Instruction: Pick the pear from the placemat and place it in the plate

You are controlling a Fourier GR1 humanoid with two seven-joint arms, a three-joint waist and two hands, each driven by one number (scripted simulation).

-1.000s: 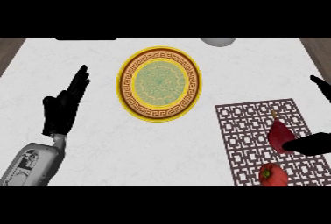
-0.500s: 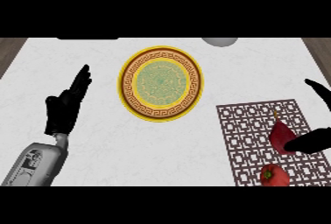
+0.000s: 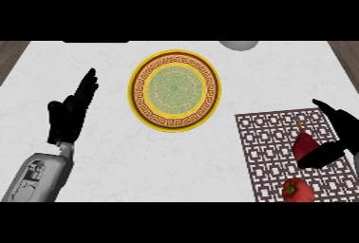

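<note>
Dark red, the pear (image 3: 304, 144) lies on the brown lattice placemat (image 3: 270, 152), at four o'clock from the yellow-rimmed plate (image 3: 174, 90). The right hand (image 3: 335, 137) is open beside the pear. At nine o'clock, the left hand (image 3: 70, 113) rests with straight fingers. A red fruit (image 3: 298, 190) sits at the placemat's six o'clock.

Pear, placemat and plate

Dark red pear (image 3: 304, 145), stem up, lies on the brown lattice placemat (image 3: 270, 152). Yellow-rimmed patterned plate (image 3: 141, 102) sits on the bench, up-left of the placemat.
</note>
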